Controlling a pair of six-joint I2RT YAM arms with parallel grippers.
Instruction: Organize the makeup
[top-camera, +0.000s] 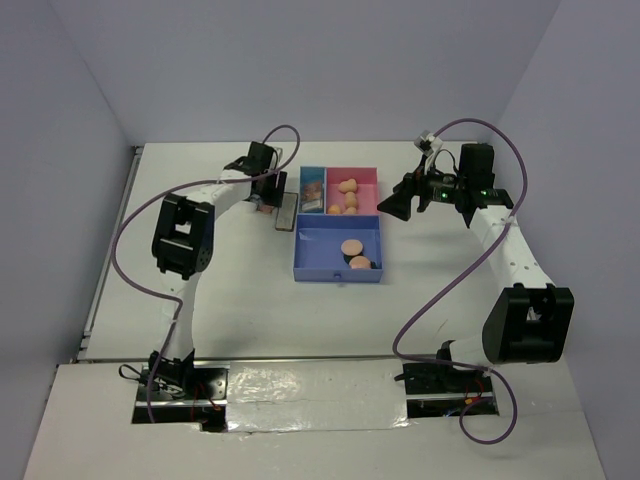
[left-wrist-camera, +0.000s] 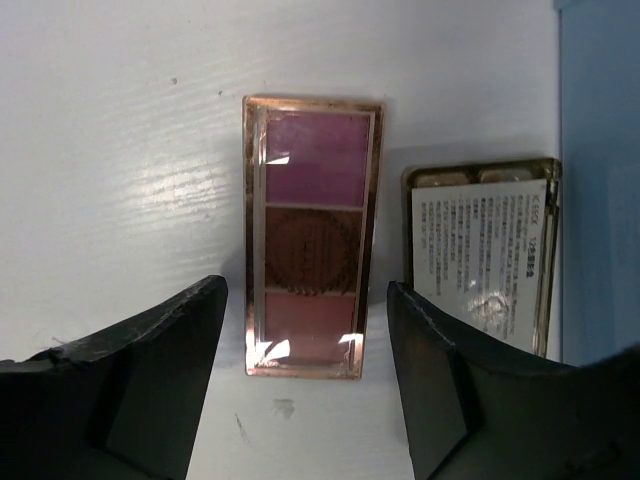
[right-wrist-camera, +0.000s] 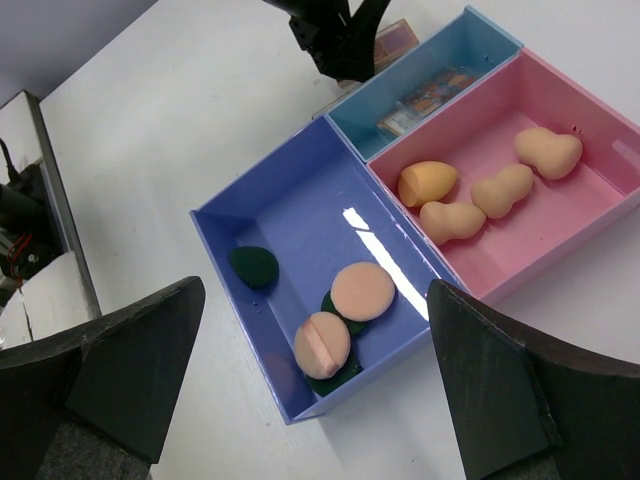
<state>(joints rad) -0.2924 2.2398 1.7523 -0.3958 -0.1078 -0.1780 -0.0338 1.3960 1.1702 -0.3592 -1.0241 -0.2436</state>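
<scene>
A palette with pink and brown pans (left-wrist-camera: 312, 265) lies face up on the white table, between the fingers of my left gripper (left-wrist-camera: 305, 300). That gripper is open, with a gap on each side of the palette. A second palette (left-wrist-camera: 485, 255) lies label side up just to its right, beside the tray's blue wall (left-wrist-camera: 600, 180). My right gripper (right-wrist-camera: 315, 290) hangs open and holds nothing, just off the tray's (right-wrist-camera: 300, 220) right side. Two peach puffs (right-wrist-camera: 362, 290) and dark green discs (right-wrist-camera: 253, 267) lie in the periwinkle compartment. Several peach sponges (right-wrist-camera: 452, 220) lie in the pink one.
The tray (top-camera: 325, 250) sits mid-table between both arms. Its small light-blue compartment holds another palette (right-wrist-camera: 425, 100). In the top view my left gripper (top-camera: 268, 195) is at the tray's left edge and my right gripper (top-camera: 398, 205) just off its right edge.
</scene>
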